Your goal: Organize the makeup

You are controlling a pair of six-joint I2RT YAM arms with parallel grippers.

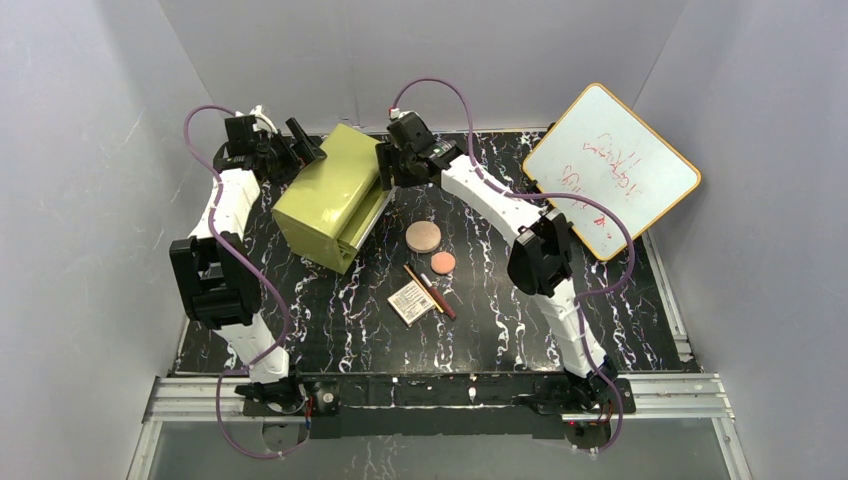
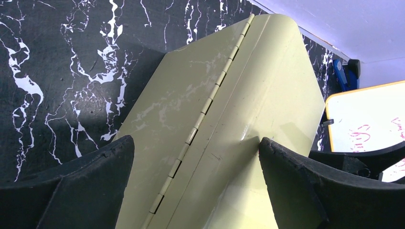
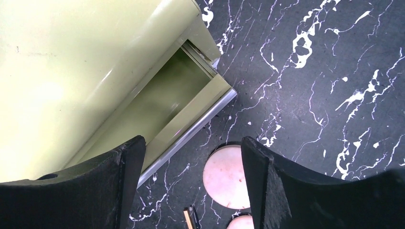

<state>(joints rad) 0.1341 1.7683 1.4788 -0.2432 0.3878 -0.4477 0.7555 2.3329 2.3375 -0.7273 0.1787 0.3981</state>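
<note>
The makeup lies mid-table: a larger pinkish-tan disc, a smaller disc, a cream printed palette, a thin gold pencil and a dark red pencil. My right gripper hangs open beside the box's partly pulled-out drawer, holding nothing. Below it the wrist view shows the larger disc, the smaller disc and a pencil tip. My left gripper is spread wide over the back of the olive-green box, its right fingertip touching the surface.
The olive-green box stands at the back left, turned at an angle, its hinge facing my left wrist. An orange-framed whiteboard leans at the back right. Grey walls close in the table on three sides.
</note>
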